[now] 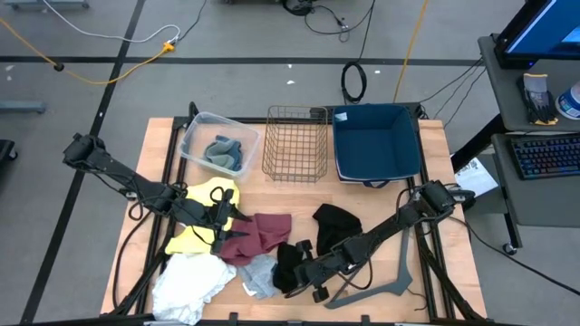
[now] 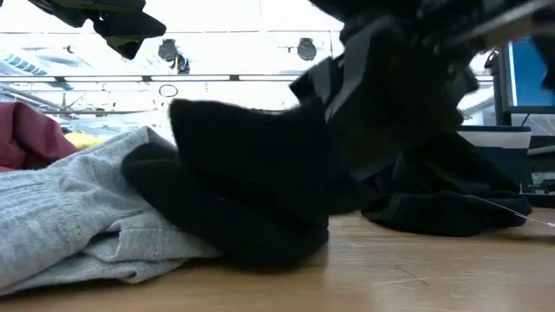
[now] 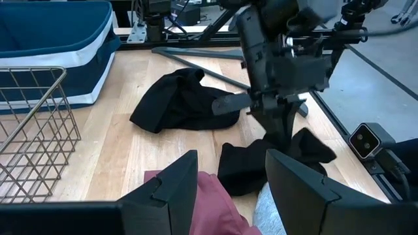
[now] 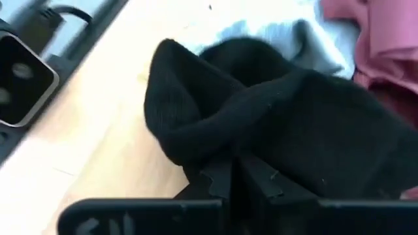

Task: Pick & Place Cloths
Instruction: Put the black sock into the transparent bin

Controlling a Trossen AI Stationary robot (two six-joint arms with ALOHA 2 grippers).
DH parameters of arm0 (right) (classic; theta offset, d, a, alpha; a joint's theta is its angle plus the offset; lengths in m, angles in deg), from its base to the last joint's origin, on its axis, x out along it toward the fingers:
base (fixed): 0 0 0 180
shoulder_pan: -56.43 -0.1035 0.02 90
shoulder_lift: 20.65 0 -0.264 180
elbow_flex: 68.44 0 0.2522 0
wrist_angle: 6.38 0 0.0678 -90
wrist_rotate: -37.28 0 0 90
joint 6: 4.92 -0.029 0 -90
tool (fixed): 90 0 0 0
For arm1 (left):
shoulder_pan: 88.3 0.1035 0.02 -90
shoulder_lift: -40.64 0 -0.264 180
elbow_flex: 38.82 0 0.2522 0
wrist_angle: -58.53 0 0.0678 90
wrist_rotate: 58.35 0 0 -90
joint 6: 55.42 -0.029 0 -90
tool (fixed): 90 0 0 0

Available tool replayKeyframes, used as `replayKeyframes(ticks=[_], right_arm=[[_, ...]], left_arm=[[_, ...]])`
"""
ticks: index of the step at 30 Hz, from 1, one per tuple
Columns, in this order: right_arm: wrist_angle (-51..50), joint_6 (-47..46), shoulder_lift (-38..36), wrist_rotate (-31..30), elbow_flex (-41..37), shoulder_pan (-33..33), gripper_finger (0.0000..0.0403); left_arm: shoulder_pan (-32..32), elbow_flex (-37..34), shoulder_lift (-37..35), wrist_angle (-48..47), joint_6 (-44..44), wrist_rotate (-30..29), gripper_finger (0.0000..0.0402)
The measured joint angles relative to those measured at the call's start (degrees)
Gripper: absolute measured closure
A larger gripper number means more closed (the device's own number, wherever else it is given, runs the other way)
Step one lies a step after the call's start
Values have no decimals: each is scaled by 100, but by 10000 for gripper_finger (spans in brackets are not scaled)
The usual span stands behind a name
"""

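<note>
Several cloths lie at the table's near side: yellow (image 1: 201, 215), maroon (image 1: 259, 237), white (image 1: 188, 285), light grey (image 1: 259, 277) and two black ones. A grey-blue cloth (image 1: 223, 152) sits in the clear plastic tub. My right gripper (image 4: 240, 173) is low over the smaller black cloth (image 1: 287, 261), next to the light grey cloth (image 2: 78, 217), and is shut on it. The larger black cloth (image 1: 337, 225) lies just beyond it. My left gripper (image 3: 232, 189) is open and hovers where the yellow and maroon cloths meet; maroon fabric (image 3: 219, 205) shows between its fingers. My right gripper pinches a raised fold (image 4: 225, 140) of the smaller black cloth between its two fingers (image 4: 261, 186), slanting down from the table's right. The fabric bunches up at the fingers. The cloth's lower part (image 2: 260, 247) rests on the table, against the light grey cloth.
A clear tub (image 1: 201, 127), a wire basket (image 1: 295, 143) and a blue bin (image 1: 376, 145) stand in a row along the far edge. A grey angular hanger bar (image 1: 391, 288) lies near the right arm. Bare wood shows at mid-table (image 1: 290, 195).
</note>
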Motion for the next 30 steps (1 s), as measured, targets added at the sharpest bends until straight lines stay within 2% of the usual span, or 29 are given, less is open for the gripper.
replayKeyframes(ticks=[11, 22, 26, 30], right_arm=[[-33, 393, -897, -9, 0, -105, 402], [-16, 1216, -1923, -53, 2, -141, 402], [-21, 1575, -2295, -344, 2, -158, 402], [98, 1950, -2618, -355, 2, -156, 402]], left_arm=[[-4, 0, -1, 11, 7, 1, 218], [-2, 0, 0, 11, 37, 5, 218], [-2, 0, 1, 44, 98, 7, 218], [0, 0, 1, 224, 183, 23, 218]])
